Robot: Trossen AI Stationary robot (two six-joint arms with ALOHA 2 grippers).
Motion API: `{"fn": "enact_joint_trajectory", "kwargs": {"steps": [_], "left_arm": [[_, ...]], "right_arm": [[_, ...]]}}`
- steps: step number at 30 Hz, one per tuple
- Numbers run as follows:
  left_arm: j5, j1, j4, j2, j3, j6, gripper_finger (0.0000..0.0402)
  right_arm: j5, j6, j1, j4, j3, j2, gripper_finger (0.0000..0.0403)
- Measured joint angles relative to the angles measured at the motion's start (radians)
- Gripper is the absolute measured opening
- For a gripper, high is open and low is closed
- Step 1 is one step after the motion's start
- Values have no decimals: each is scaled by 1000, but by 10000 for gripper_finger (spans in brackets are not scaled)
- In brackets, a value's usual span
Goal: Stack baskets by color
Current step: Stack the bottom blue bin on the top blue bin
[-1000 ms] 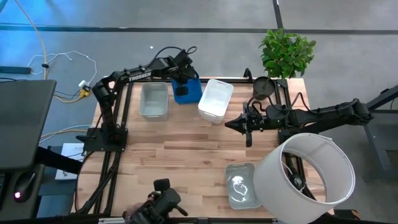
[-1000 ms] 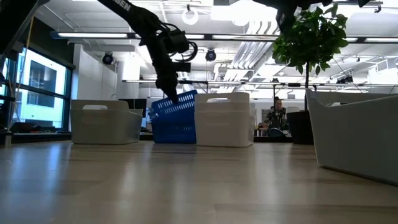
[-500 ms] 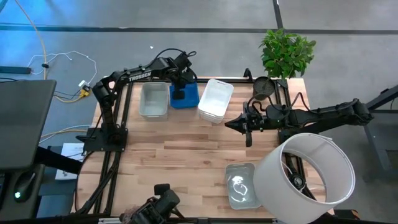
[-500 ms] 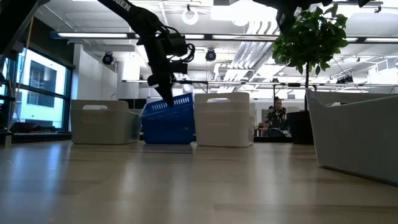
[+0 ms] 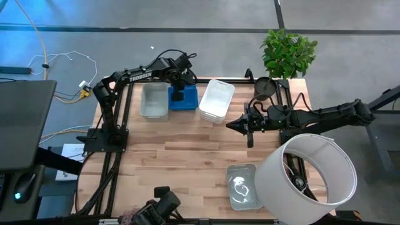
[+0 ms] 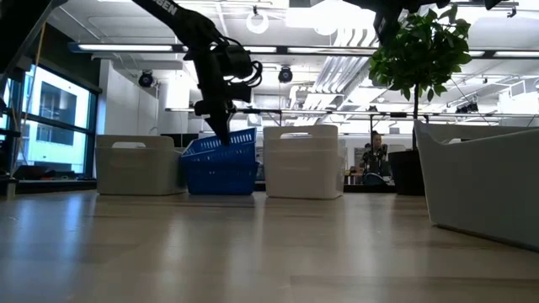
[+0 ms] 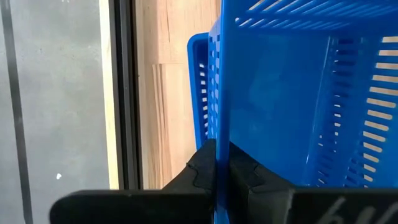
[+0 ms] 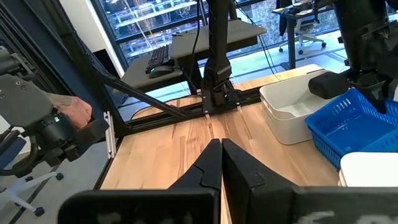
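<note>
High view: left gripper (image 5: 179, 89) at the desk's (image 5: 187, 150) far edge, jaws clenched on the blue basket's (image 5: 186, 100) wall between grey basket (image 5: 154, 100) and white basket (image 5: 216, 100), apparently nesting it; next, release; right gripper (image 5: 232, 125) idle mid-desk, jaws clenched empty.

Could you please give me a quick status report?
Left gripper shut on blue basket wall, between grey basket and white basket. Right gripper shut, empty, mid-table.
</note>
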Motion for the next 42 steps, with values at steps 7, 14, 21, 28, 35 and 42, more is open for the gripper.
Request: {"fn": "enact_joint_trajectory", "kwargs": {"steps": [7, 14, 21, 28, 35, 42], "left_arm": [[0, -3, 1, 0, 0, 0, 7], [-31, -9, 13, 0, 0, 8, 51], [-34, -11, 31, 0, 0, 8, 130], [-47, -11, 30, -8, 0, 8, 200], [30, -5, 48, -75, 0, 19, 203], [233, 42, 87, -87, -8, -149, 90]], "right_arm": [[0, 0, 0, 0, 0, 0, 0], [0, 0, 0, 0, 0, 0, 0], [0, 3, 0, 0, 0, 0, 0], [0, 2, 0, 0, 0, 0, 0], [1, -1, 0, 0, 0, 0, 0], [1, -16, 0, 0, 0, 0, 0]]}}
